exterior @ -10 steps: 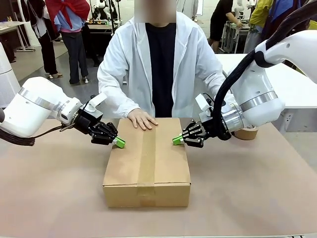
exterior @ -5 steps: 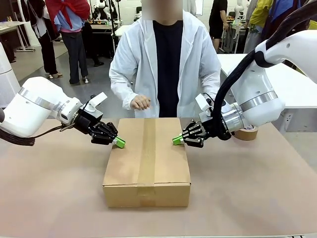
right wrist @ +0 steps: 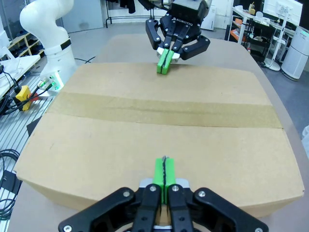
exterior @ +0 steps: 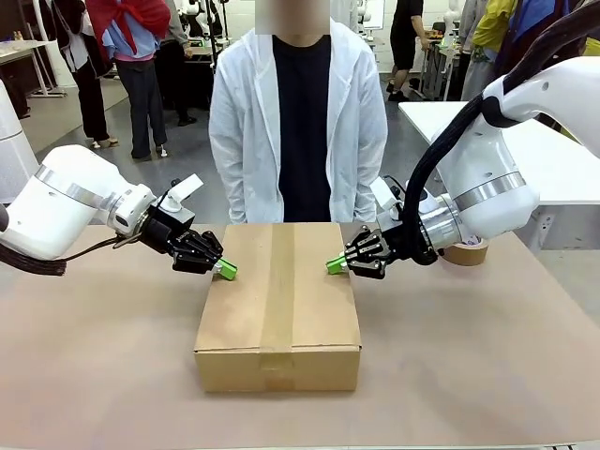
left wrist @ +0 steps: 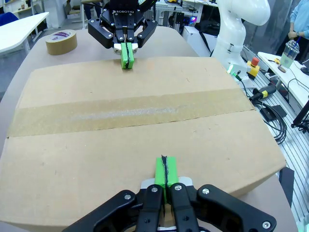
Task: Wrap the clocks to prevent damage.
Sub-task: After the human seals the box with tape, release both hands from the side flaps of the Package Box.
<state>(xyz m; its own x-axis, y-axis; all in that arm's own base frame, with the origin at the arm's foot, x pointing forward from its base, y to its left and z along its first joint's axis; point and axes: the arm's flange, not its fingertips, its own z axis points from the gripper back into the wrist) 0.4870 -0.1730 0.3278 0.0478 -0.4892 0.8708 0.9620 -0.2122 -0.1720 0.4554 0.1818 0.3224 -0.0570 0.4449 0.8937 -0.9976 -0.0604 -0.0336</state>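
Note:
The clocks are out of view. A closed brown cardboard carton (exterior: 277, 309), sealed with a strip of brown tape along its top, stands in the middle of the table. My left gripper (exterior: 225, 270) is shut, holding nothing, with its green pads at the carton's top left edge. Opposite it, my right gripper (exterior: 335, 265) is also shut with nothing in it, its tips at the top right edge. In the left wrist view my left gripper (left wrist: 165, 171) lies over the carton lid (left wrist: 145, 145) facing the right gripper (left wrist: 127, 57). The right wrist view mirrors this: right gripper (right wrist: 164, 174), left gripper (right wrist: 164, 62).
A brown tape roll (exterior: 466, 251) lies on the table behind my right arm, also seen as the tape roll (left wrist: 61, 41) in the left wrist view. A person in a white coat (exterior: 298, 112) stands at the far edge, arms down. Bare table surrounds the carton.
The person lifted a hand off the carton's far top edge, drew it back and now stands upright with arms down. Neither arm has moved.

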